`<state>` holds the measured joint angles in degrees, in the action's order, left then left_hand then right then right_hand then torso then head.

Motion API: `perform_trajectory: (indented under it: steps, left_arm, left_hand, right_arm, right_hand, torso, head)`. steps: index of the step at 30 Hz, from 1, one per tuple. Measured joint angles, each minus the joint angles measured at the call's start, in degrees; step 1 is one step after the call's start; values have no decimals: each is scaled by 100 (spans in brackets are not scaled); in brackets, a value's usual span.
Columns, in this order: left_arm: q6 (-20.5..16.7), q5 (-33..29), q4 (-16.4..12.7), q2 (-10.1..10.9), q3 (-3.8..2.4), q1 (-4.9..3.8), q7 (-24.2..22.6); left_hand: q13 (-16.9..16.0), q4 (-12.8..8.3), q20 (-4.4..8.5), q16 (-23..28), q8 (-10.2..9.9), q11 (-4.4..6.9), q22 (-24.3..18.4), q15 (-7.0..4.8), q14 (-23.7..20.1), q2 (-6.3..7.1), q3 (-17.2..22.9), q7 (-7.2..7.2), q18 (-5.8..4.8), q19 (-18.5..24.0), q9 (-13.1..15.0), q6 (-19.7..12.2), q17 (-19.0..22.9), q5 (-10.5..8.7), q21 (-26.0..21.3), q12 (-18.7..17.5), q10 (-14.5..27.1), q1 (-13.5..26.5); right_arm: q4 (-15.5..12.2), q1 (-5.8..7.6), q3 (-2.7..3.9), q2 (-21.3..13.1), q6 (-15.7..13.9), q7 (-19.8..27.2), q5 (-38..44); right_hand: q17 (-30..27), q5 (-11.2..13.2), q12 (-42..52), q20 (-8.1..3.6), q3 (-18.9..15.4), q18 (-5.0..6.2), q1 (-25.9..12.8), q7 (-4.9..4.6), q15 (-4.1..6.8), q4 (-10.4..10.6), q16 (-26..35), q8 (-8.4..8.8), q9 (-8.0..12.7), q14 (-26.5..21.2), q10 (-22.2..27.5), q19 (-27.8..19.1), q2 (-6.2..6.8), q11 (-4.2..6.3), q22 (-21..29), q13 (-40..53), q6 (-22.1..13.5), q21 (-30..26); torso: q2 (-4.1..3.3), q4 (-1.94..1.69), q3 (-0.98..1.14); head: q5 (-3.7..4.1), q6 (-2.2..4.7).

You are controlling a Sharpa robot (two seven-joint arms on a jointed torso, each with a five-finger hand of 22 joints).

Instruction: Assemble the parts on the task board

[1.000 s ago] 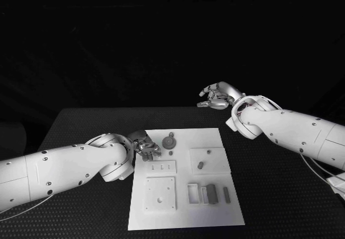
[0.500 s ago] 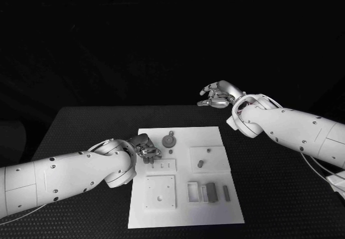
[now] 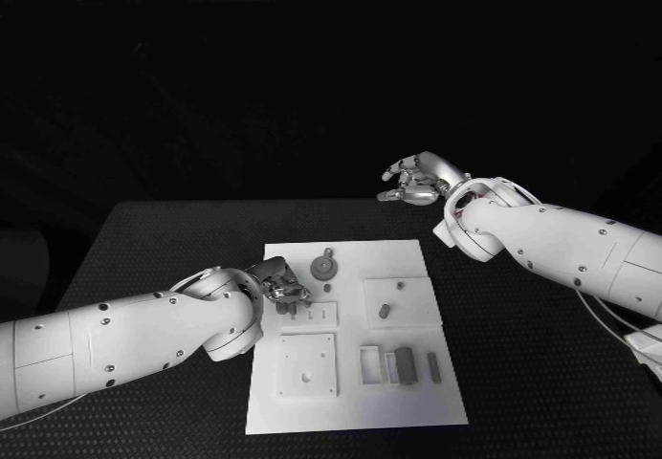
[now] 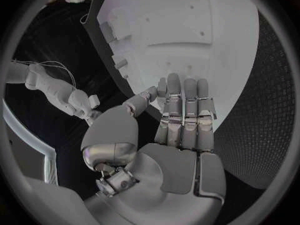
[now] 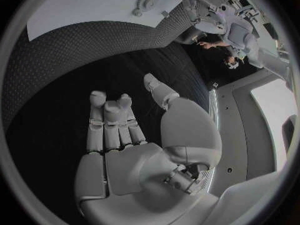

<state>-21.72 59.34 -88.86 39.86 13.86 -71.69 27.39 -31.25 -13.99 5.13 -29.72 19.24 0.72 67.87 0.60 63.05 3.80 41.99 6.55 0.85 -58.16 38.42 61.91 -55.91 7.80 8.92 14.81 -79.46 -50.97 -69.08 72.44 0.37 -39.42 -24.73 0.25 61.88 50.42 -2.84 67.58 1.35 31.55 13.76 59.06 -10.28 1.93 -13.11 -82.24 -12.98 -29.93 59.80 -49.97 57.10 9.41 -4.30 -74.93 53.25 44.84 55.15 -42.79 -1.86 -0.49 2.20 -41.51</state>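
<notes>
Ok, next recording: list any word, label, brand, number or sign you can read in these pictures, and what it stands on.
None can be read.
White rectangular task board: bare of print; it bears raised white plates and small grey parts.
Left silver hand and right silver hand: no lettering shows on them or on the white arms.
Black textured table: no marks.

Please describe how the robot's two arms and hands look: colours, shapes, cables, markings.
Both arms are thick, rounded white shells dotted with small dark screws. The left arm shows fine seam lines; a thin pale cable runs beside the right arm. The left hand and right hand are silver metal with segmented fingers and grey pads.
</notes>
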Motion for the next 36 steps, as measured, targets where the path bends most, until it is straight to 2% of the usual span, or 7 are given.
perform_trajectory:
  steps: [7, 11, 20, 23, 25, 27, 36]
  left_arm:
    - [20, 178, 7, -28, 0, 48, 2]
    - [48, 391, 7, -50, 0, 78, 8]
    - [80, 860, 39, -80, 0, 113, 44]
    - [79, 985, 39, -93, -1, 120, 61]
    - [79, 1058, 39, -98, -2, 126, 72]
    - [80, 1121, 39, -100, -2, 133, 81]
    - [150, 1292, 50, -149, -7, 189, 102]
  left_hand:
    - [-11, -4, 0, -70, 0, -9, 48, -21, -21, 21, -27, -13, 0, 0, -1, 12, 38, -5, 0, 28, -10, -21]
    - [-22, 14, 31, -178, 0, -10, 191, -21, -21, 23, -45, -27, 0, -31, 20, 26, 176, -117, 41, 51, -11, -53]
    - [-38, 17, 31, -308, 23, -20, 329, -41, -41, 49, -49, -36, 0, -31, 53, 34, 329, -150, 42, 84, -21, -144]
    - [-38, 32, 30, -355, 23, -20, 368, -37, -66, 75, -64, -37, 0, -31, 68, 35, 383, -213, 42, 84, -21, -171]
    - [-33, 78, 30, -423, 23, -36, 417, -9, -134, 95, -63, -39, 0, -31, 72, 36, 469, -367, 42, 84, 13, -190]
    - [-24, 79, 30, -439, 23, -31, 438, -8, -135, 95, -62, -41, 0, -31, 76, 38, 507, -431, 42, 84, 35, -190]
    - [-21, 128, 30, -528, 23, -26, 487, -29, -155, 95, -111, -52, 1, -31, 79, 43, 576, -431, 45, 84, 38, -190]
  right_arm:
    - [-2, -8, 0, 0, 21, -3, -2]
    - [-1, -15, -1, 2, 32, -5, -2]
    - [2, -24, -1, 7, 51, -9, -4]
    - [2, -28, -1, 8, 57, -10, -4]
    - [2, -30, -1, 8, 61, -11, -5]
    - [3, -32, -1, 8, 66, -11, -5]
    - [-2, -38, -1, 8, 85, -15, -6]
  right_hand:
    - [-5, 0, 0, 0, -16, 0, 0, 1, -16, 16, 0, 0, 7, -16, 0, 0, 0, 0, 0, 0, 1, 0]
    - [-5, 0, 0, 0, -16, 0, 0, 2, -16, 16, 0, 0, 14, -16, 20, 0, 0, -21, 0, -8, 2, 0]
    - [-11, 0, 0, 20, -31, 3, -23, -9, -16, 31, 0, 0, 19, -15, 20, -20, -23, -21, 0, -13, -9, 0]
    - [-11, 0, 0, 20, -31, 3, -23, -10, -16, 31, 0, 0, 25, -15, 20, -20, -23, -21, 0, -18, -10, 0]
    - [-11, 0, 0, 20, -31, 4, -23, -10, -16, 31, 0, 0, 25, -15, 20, -20, -23, -21, 0, -19, -10, 0]
    - [-11, 0, 0, 20, -31, 4, -23, -10, -16, 31, 0, 0, 25, -15, 20, -20, -23, -21, 0, -19, -10, 0]
    - [-15, 0, 0, 21, -47, 7, -22, -9, -16, 48, 1, 0, 31, -15, 20, -20, -22, -21, 0, -19, -9, -23]
  torso:
    - [1, 2, -1]
    - [1, 2, -2]
    - [-1, -1, -1]
    - [-1, -2, -1]
    - [-1, -1, -1]
    - [-1, -1, -2]
    - [-1, 0, -4]
  head:
    - [-3, -15]
    - [-3, -27]
    - [-3, -49]
    - [-3, -54]
    - [-8, -60]
    - [-11, -65]
    - [-5, -86]
